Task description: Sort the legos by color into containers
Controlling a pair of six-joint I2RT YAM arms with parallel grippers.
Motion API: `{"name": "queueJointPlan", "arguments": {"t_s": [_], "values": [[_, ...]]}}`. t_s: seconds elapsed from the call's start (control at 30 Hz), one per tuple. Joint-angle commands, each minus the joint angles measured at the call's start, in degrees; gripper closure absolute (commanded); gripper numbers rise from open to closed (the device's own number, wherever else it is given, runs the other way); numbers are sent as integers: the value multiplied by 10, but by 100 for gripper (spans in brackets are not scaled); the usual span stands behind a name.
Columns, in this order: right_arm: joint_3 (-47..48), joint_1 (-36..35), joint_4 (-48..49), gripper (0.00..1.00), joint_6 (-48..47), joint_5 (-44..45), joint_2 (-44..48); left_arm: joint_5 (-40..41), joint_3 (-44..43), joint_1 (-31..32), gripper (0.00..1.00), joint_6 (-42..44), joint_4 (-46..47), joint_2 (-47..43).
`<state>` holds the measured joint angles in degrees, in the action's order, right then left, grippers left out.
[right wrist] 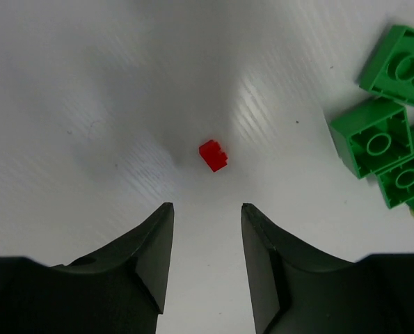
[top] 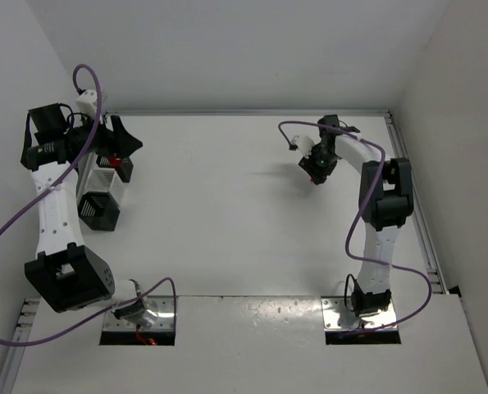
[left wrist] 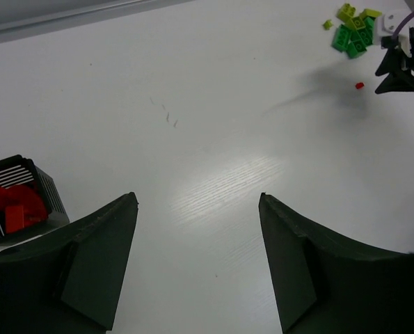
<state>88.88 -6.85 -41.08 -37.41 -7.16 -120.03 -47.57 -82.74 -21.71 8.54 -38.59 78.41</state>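
The right hand point(right wrist: 207, 205) is hovering low over the table point(top: 227, 213) at its far right, fingers standing a little apart with nothing between them. A lone red brick point(right wrist: 213, 155) is lying flat on the table just beyond the fingertips, not touching either one. Green bricks point(right wrist: 372, 145) are lying in a loose pile just to the right of it, apart from the red one; in the left wrist view, yellow-green bricks point(left wrist: 346, 12) are showing at the far side of that pile.

The left hand point(left wrist: 196, 198) is hanging at the far left of the table, fingers spread wide and gripping nothing. Just beside its left finger a black bin point(left wrist: 48, 189) is sitting upright, holding several red bricks point(left wrist: 8, 205). In the top view a second black bin point(top: 98, 211) is standing nearer the arm's base, with a white bin point(top: 102, 174) just beyond it.
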Motion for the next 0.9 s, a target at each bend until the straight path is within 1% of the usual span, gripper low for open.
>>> {"name": "queueJointPlan", "arguments": {"t_s": [0.0, 0.1, 0.27, 0.43, 0.73, 0.87], "values": [[37, 6, -12, 55, -91, -48, -13, -38, -1, 4, 24, 5, 3, -1], [70, 6, -40, 50, -122, -67, -41, -38, -1, 4, 23, 5, 3, -1], [95, 6, -66, 50, -155, -80, -63, -43, -1, 4, 23, 0, -3, -1], [125, 11, -87, 56, -168, -85, -94, -43, -1, 4, 23, 0, -3, -1], [141, 11, -80, 59, -173, -73, -120, -43, -1, 4, 21, 0, -3, 10], [147, 11, -74, 62, -173, -68, -125, -43, -1, 4, 21, 0, -3, 16]]}}
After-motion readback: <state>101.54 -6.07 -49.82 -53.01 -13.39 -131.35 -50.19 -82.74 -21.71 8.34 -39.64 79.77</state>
